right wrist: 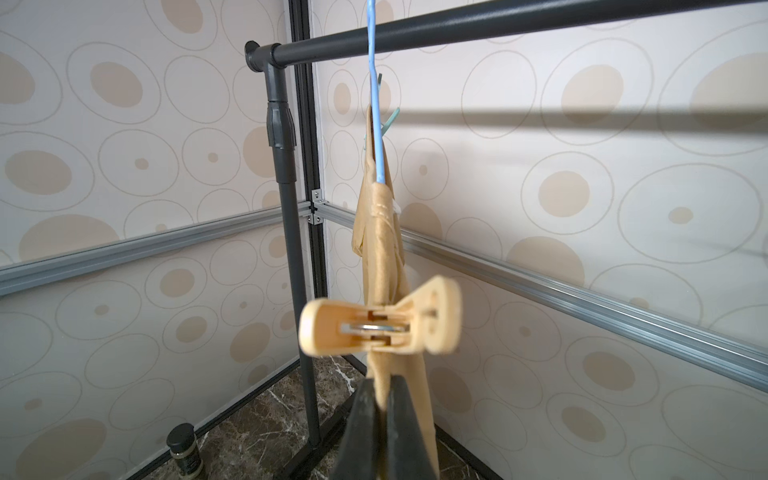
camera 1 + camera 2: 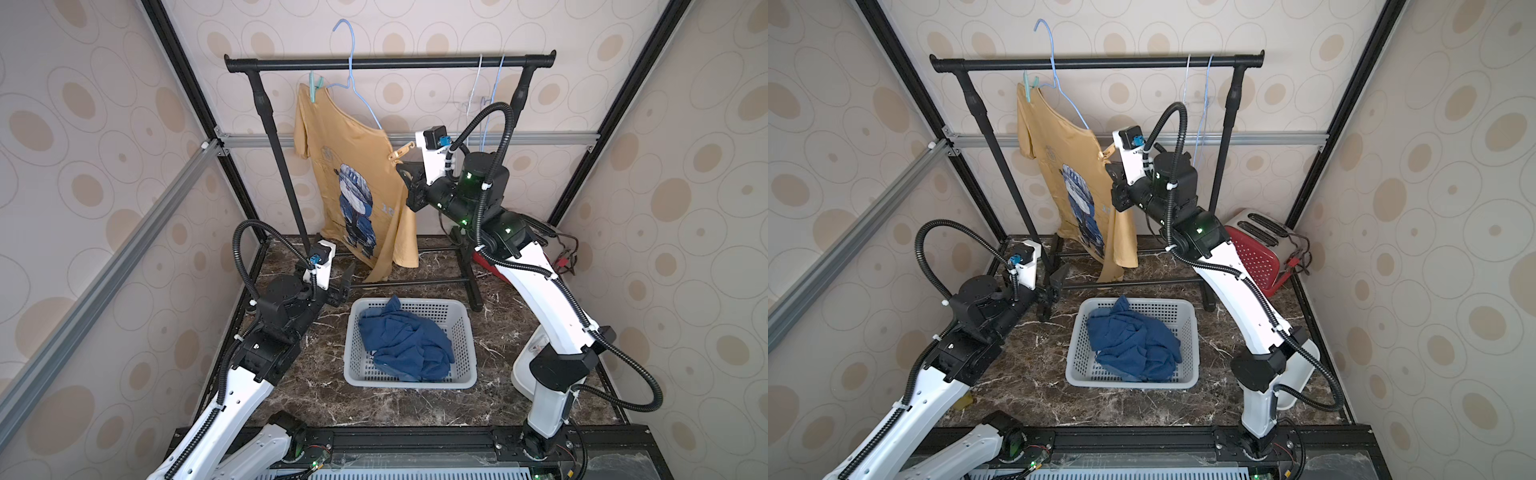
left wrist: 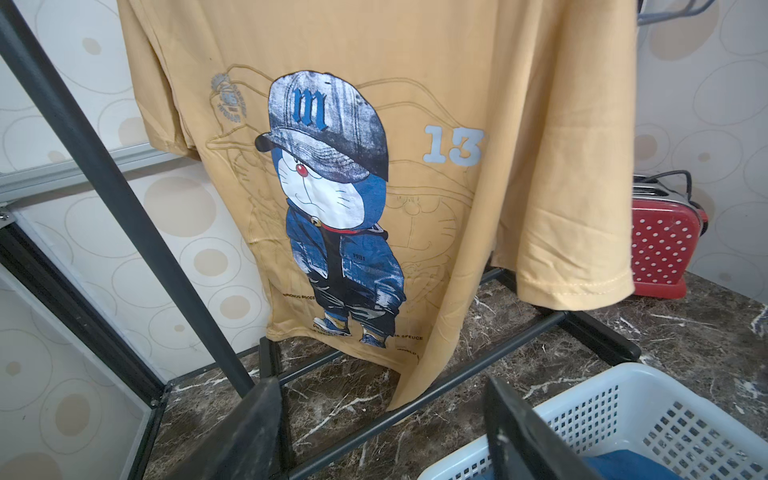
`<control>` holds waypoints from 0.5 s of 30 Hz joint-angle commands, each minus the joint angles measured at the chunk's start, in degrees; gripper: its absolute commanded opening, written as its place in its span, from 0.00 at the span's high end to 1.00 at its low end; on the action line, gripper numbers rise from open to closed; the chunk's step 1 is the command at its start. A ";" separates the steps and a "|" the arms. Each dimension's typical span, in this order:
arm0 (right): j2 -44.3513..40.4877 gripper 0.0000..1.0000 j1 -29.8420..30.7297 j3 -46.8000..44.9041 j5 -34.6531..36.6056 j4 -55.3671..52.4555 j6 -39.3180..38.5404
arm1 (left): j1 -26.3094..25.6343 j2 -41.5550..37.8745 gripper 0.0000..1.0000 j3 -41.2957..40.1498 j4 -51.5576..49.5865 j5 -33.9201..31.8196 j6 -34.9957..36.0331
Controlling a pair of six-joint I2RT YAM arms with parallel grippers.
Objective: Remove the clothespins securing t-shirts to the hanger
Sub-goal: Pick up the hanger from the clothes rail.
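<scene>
Clamped over the shoulder of the mustard-yellow cartoon-print t-shirt (image 2: 332,133), at the low end of the tilted pale-blue wire hanger (image 1: 375,104): tan plastic spring clothespin (image 1: 380,328); long axis roughly level, crosswise to the hanging cloth, jutting off the shirt toward the right arm in a top view; too blurred in the right wrist view to tell handle end from biting end. Just below it, almost touching: right gripper (image 1: 380,395), fingers pressed together on a fold of the yellow cloth, not on the pin. At the hanger's high end, close under the black rail (image 2: 390,63): teal clothespin (image 2: 314,86), not yet taken off, well apart from both arms. Far lower, by the rack's foot bar: left gripper (image 3: 380,384), jaws spread wide and holding nothing, facing the shirt's print. Beside it, a pale plastic basket (image 2: 409,385) holding crumpled blue t-shirts (image 2: 403,340). Judging by this, calls for the right arm, much the nearer: release the cloth, rise slightly, bite across the pin's handles.
</scene>
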 commanded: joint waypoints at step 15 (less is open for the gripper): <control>-28.19 1.00 0.32 -21.31 1.31 -3.54 -3.01 | 0.50 0.14 0.19 3.08 -4.23 4.91 -7.48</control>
